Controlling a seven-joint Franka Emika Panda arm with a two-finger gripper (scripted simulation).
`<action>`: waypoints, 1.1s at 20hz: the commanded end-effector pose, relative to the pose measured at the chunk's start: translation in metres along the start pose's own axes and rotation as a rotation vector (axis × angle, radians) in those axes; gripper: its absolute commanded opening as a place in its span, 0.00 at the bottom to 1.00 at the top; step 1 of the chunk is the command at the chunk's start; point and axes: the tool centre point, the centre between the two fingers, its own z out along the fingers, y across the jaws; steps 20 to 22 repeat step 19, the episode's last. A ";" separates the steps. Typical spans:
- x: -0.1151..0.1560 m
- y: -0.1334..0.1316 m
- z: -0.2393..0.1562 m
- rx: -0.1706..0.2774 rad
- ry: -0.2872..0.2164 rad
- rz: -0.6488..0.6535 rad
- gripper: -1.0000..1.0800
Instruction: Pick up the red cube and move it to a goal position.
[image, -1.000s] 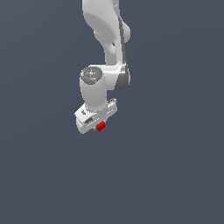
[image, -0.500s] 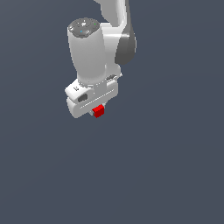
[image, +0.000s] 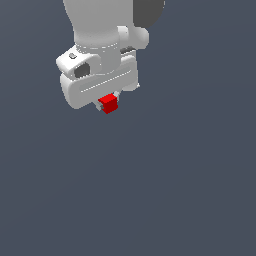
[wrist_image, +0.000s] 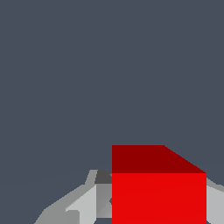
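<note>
You've got the red cube (image: 108, 103) pinched btwn the gripper (image: 107, 103) fingers, right under the white hand, w/ grey bg all round. Vs 0.5 s ago, arm and cube look much bigger in the ext. view, sitting higher. Cube: small, plain bright red, flat matte faces (wrist_image: 158, 197).

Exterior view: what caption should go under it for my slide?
White Panda gripper holding a tiny red cube between its jaws against a plain grey background.
</note>
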 end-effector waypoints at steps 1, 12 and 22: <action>0.001 0.001 -0.024 0.001 -0.001 0.000 0.00; 0.005 0.004 -0.084 0.000 -0.001 0.001 0.00; 0.006 0.005 -0.092 0.000 -0.001 0.001 0.00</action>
